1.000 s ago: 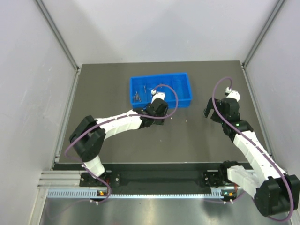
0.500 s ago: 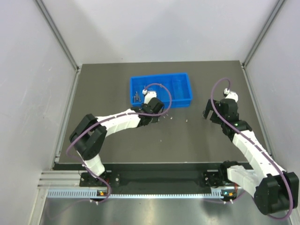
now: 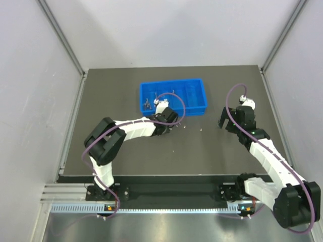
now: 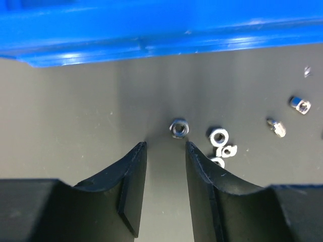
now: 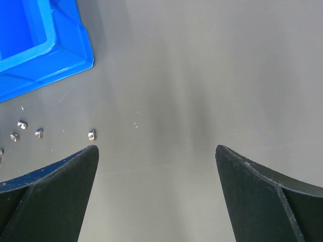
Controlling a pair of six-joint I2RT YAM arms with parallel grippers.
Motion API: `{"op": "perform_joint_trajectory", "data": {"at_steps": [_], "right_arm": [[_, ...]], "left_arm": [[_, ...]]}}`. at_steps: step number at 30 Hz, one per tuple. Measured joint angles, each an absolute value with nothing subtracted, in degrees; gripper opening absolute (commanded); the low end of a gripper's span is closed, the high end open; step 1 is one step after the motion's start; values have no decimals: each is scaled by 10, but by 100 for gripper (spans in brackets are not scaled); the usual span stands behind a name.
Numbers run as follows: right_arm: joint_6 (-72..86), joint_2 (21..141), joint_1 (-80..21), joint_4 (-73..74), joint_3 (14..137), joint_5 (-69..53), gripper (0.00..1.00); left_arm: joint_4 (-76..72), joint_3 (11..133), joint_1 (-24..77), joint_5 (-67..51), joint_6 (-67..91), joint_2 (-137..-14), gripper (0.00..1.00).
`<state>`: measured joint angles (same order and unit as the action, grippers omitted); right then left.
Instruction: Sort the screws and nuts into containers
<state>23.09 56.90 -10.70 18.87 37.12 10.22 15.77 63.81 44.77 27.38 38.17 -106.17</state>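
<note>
The blue tray (image 3: 194, 99) lies at the table's back middle, with several screws (image 3: 147, 103) in its left compartment. My left gripper (image 3: 170, 126) is low over the table just in front of the tray. In the left wrist view the left gripper (image 4: 165, 146) is open a little and empty, and a nut (image 4: 178, 127) lies just ahead of its tips. More nuts (image 4: 219, 135) lie to the right, with a short screw (image 4: 276, 127) and another nut (image 4: 301, 105). My right gripper (image 5: 156, 148) is wide open and empty over bare table.
The tray's front wall (image 4: 151, 30) runs across the top of the left wrist view. The tray's corner (image 5: 45, 55) and several small loose pieces (image 5: 91, 134) show at the left of the right wrist view. The right arm (image 3: 237, 120) is to the right of the tray.
My left gripper has shifted a little to the left along the tray's front edge, and its elbow has swung inward. The right arm has barely moved.
</note>
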Motion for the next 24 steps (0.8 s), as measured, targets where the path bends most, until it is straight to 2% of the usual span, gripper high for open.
{"op": "perform_joint_trajectory", "data": {"at_steps": [11,16,18,24], "right_arm": [[230,582,-107,189,371,102,100],[230,582,-107,189,371,102,100],[230,582,-107,189,371,102,100],[230,582,-107,189,371,102,100]], "left_arm": [[139,652,446,282,376,-1078,43],[124,663,445,285,376,-1091,39],[120,663,445,286,376,-1093,34],[120,663,445,286,378,-1093,35]]}}
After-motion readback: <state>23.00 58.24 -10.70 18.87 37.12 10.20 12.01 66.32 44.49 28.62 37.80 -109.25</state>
